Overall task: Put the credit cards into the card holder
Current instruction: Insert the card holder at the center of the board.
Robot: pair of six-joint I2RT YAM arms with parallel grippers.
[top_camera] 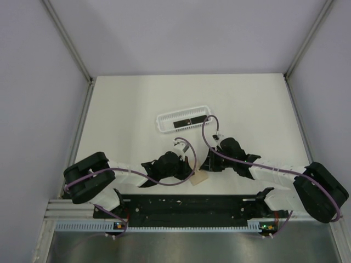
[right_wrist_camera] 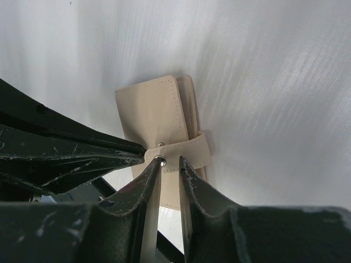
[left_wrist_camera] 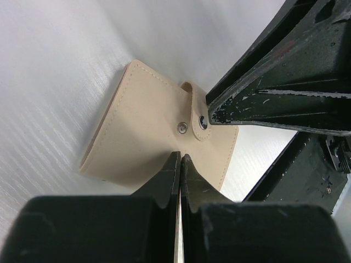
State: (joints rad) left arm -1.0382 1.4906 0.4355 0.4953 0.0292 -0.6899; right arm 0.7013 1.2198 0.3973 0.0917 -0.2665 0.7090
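One card holder (left_wrist_camera: 142, 137), one white basket (top_camera: 164, 124)

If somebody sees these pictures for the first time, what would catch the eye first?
Both grippers meet at the tan card holder near the front middle of the table: the left gripper is closed on its edge, and the right gripper has slightly parted jaws at the snap strap. Behind them, black credit cards lie in a white basket.

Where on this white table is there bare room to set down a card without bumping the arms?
Bare white table lies behind the white perforated plastic basket, up to the back wall, and on both sides of it. It is crowded in front of the basket, where the left gripper and right gripper meet at the flat tan card holder.
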